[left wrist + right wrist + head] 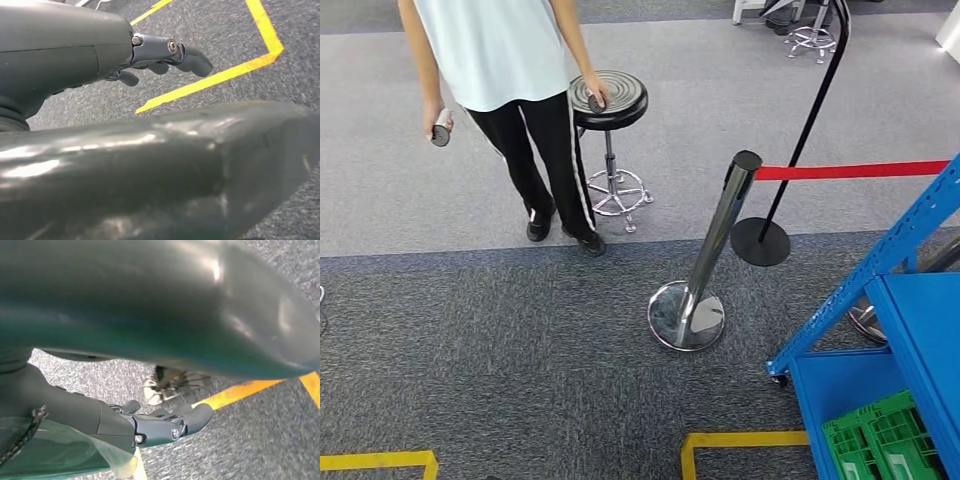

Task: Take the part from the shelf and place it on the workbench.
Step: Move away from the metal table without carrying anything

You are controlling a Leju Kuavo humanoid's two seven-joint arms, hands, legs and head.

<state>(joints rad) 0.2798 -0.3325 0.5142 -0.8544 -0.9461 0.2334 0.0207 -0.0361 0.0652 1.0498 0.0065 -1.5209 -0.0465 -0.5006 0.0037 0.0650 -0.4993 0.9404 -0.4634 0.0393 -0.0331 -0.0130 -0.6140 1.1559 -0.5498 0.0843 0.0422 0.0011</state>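
A: What's nearest?
B: Yellow floor tape [743, 441] on dark carpet [509, 350], and at the near right a blue shelf [916, 330] with a green crate [882, 440] on its low deck. I can't make out the part itself; nothing in or around the crate is clear enough to name, so its long axis and heading can't be told.

A: And the hands?
B: The left hand [166, 55] hangs over the carpet by the yellow tape, fingers [194, 61] loosely extended and apart, holding nothing. The right hand [170, 422] is the same: fingers stretched out, slightly spread, nothing in them.

A: Farther out?
B: A chrome stanchion [705, 265] leans right on its round base, middle of the floor. It carries a red belt [852, 171] running off right; behind it is a black post.

A: And beyond that?
B: On the lighter carpet, far left, a person [501, 70] stands in a pale shirt and black trousers, a small object in each hand, next to a black stool [610, 100]
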